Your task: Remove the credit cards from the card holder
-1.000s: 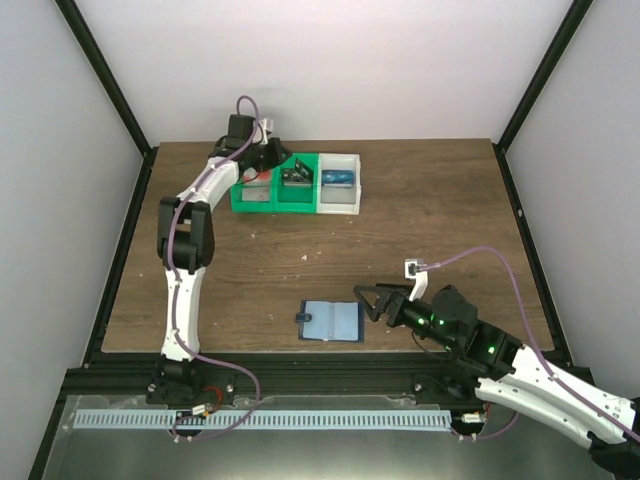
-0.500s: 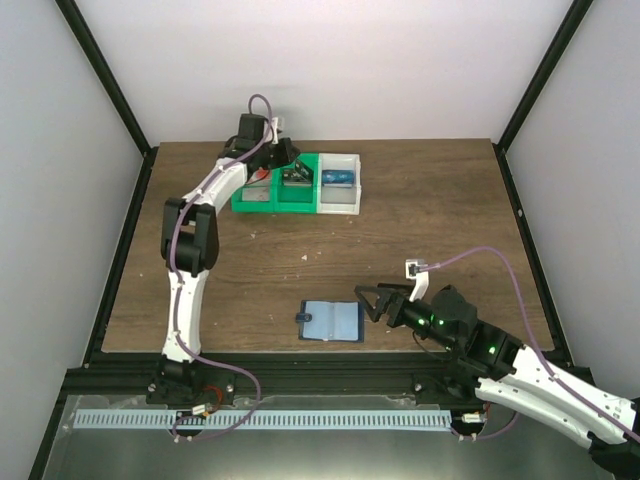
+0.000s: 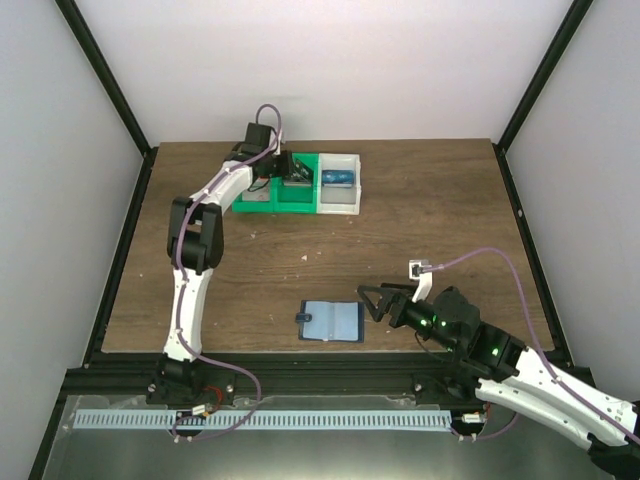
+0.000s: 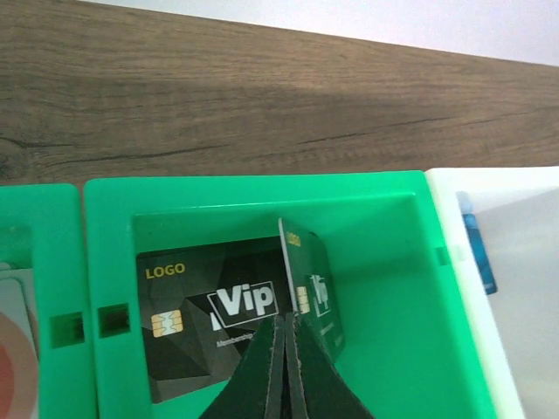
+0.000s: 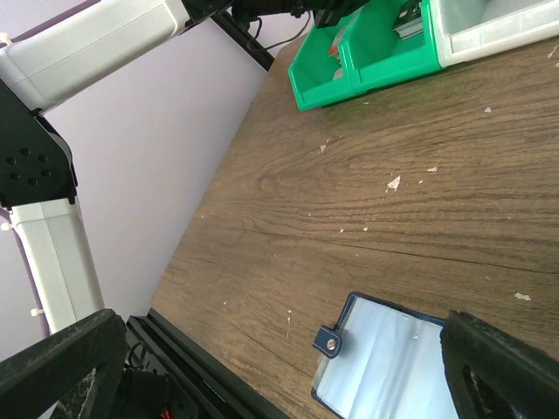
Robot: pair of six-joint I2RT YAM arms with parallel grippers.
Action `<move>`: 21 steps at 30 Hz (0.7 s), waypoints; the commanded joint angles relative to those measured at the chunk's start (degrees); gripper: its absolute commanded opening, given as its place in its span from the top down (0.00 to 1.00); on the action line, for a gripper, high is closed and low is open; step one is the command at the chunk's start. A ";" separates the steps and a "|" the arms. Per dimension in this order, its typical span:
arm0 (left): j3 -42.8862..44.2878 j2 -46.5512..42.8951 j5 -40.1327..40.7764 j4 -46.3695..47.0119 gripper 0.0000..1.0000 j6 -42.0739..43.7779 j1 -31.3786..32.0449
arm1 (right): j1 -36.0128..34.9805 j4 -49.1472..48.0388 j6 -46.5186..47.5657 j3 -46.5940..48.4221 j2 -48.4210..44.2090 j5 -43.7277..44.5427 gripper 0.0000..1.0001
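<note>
1. lower centre: card holder [image 3: 331,321] lies open, right gripper [image 3: 369,303] spread wide just beside it.
2. upper left: left gripper [image 4: 285,321] is closed and empty near a dark card [image 4: 313,279] upright in the green bin [image 4: 384,288]; next, probably open. a red-marked credit card [image 4: 16,301] lies in the adjoining compartment.

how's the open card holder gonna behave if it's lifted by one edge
Probably floppy: the card holder lies opened out flat, so the free half may droop or fold. Likely light, and thin against the table, so a nudge may just slide it.
</note>
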State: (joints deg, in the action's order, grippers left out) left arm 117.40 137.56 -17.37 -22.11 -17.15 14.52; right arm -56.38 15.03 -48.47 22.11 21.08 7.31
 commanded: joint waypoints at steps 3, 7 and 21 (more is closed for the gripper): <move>1.99 0.58 3.02 -1.05 1.00 2.54 0.10 | 0.04 1.01 0.70 2.93 -0.82 2.03 0.00; 0.47 -2.37 1.34 1.55 1.00 0.85 0.60 | 0.04 1.20 0.60 2.68 -1.12 2.25 0.00; 0.08 -1.43 2.52 3.10 1.00 -0.89 3.58 | 0.04 2.00 1.91 2.68 -2.09 3.64 0.00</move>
State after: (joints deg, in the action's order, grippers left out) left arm 116.75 135.90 -16.60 -19.09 -17.96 18.28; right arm -56.38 15.51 -47.97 22.11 19.42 9.10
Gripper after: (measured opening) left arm 0.013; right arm 0.997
